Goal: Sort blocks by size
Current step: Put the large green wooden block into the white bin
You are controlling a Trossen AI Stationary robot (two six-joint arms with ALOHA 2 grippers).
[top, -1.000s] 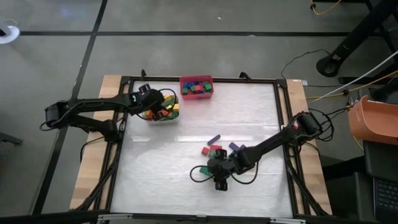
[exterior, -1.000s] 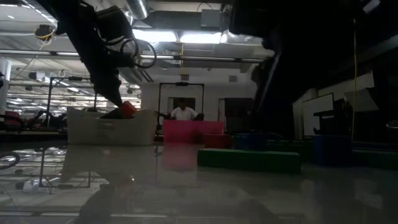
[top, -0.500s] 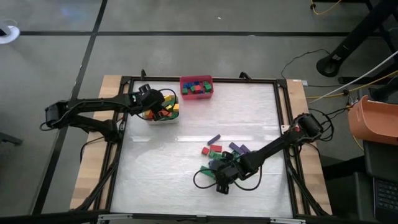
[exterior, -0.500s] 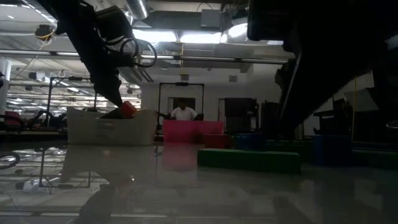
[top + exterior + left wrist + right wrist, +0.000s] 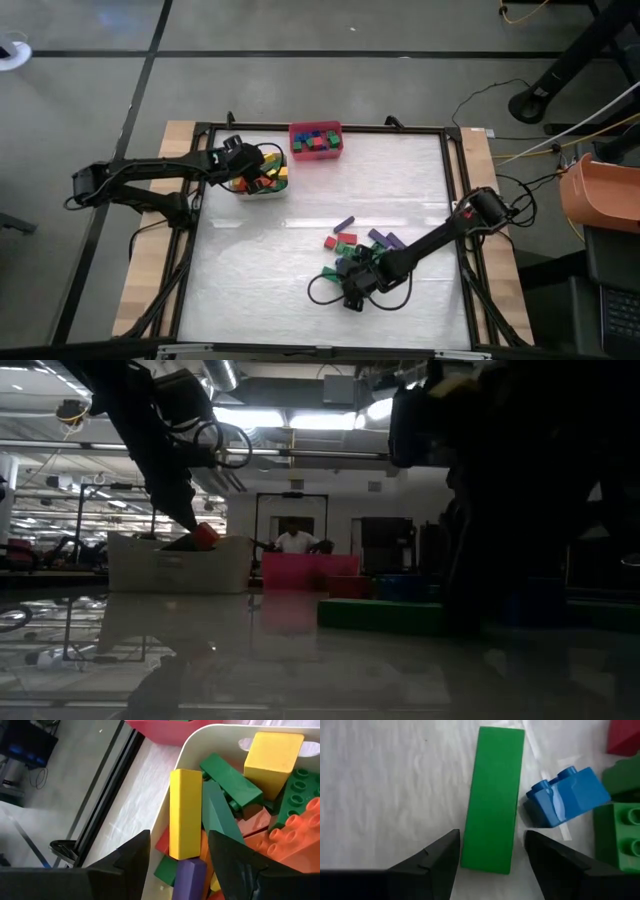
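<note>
Just beside the blue brick (image 5: 567, 795), my right gripper (image 5: 490, 857) straddles the long green bar (image 5: 492, 795), jaws spread; I'd descend squarely before pinching.

In the low view the right arm's dark bulk (image 5: 520, 500) hides the far end of the long green block (image 5: 380, 616).

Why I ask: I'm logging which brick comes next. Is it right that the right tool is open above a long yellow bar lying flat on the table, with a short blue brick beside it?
Not quite: the bar is green, not yellow, as the right wrist view shows. The rest holds: the right tool is open above it, the bar lies flat on the table, and a short blue brick sits beside it.
</note>
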